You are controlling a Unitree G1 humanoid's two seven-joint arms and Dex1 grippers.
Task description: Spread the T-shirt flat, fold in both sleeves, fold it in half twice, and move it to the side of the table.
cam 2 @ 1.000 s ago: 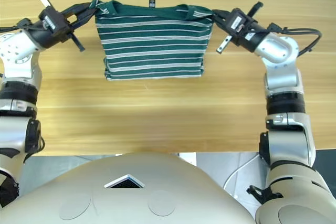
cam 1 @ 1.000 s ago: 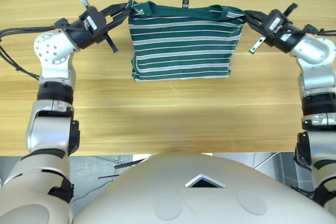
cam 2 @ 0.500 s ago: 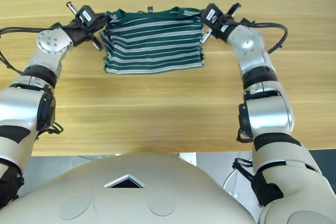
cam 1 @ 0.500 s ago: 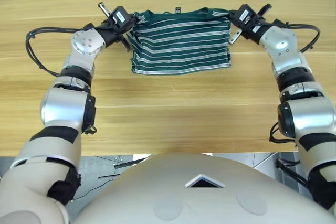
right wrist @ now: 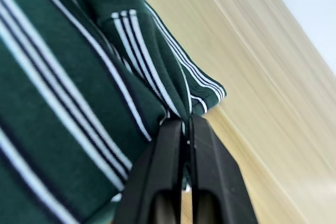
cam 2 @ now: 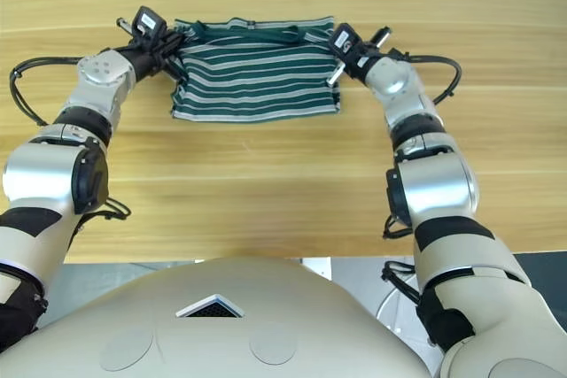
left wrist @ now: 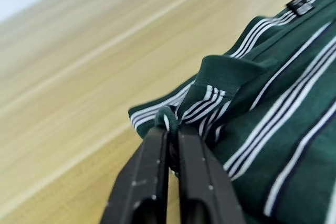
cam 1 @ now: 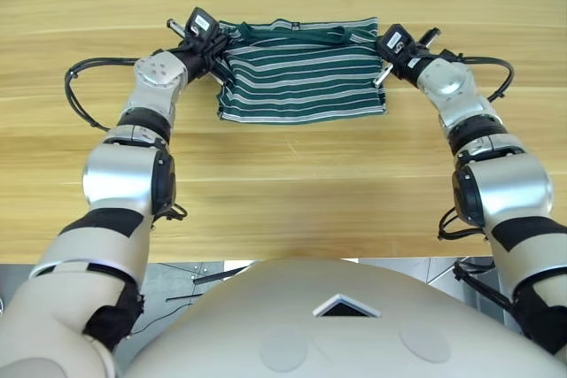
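Folded shirt lies flat on the table. Left gripper and right gripper each clamp one of its far corners, evidently to lay the held edge down on the table.

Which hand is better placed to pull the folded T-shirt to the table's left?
Left, probably: the left hand is shut on the far left corner of the T-shirt and would pull; the right hand would push cloth.

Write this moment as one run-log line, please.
shirt: folded, on table | left claw: shut on shirt's far left corner | right claw: shut on far right corner
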